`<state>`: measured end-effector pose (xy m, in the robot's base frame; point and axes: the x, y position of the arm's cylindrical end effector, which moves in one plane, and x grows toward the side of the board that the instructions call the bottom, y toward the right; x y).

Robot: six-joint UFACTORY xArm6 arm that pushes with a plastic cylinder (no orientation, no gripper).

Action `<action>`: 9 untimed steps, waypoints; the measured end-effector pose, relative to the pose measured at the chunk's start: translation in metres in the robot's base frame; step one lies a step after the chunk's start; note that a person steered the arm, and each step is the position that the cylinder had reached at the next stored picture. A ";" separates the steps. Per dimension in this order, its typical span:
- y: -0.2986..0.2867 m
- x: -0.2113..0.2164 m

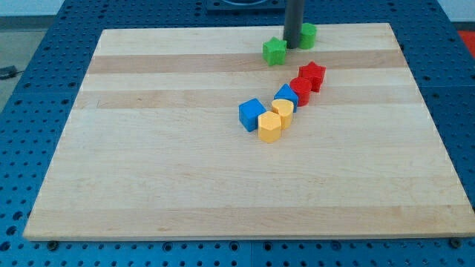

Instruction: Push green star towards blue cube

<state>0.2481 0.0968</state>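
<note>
Tip [292, 46] just right of green star [274, 51], blue cube [251, 114] well below; no pincer.

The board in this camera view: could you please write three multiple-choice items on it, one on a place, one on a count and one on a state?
1. Where is the green star relative to the blue cube?
A. Towards the view's top
B. Towards the view's bottom
C. Far to the view's left

2. How many yellow blocks are on the board?
A. One
B. Two
C. Four

3. What is my tip doing?
A. Resting on the blue cube
B. Standing off the board
C. Standing between the green star and another green block

Answers:
1 A, the star lies near the top edge, above the cube.
2 B, two yellow blocks sit beside the blue cube.
3 C, the rod comes down between the two green blocks.
</note>
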 end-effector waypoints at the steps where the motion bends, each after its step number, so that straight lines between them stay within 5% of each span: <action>1: 0.002 0.008; 9: -0.090 0.069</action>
<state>0.3166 0.0073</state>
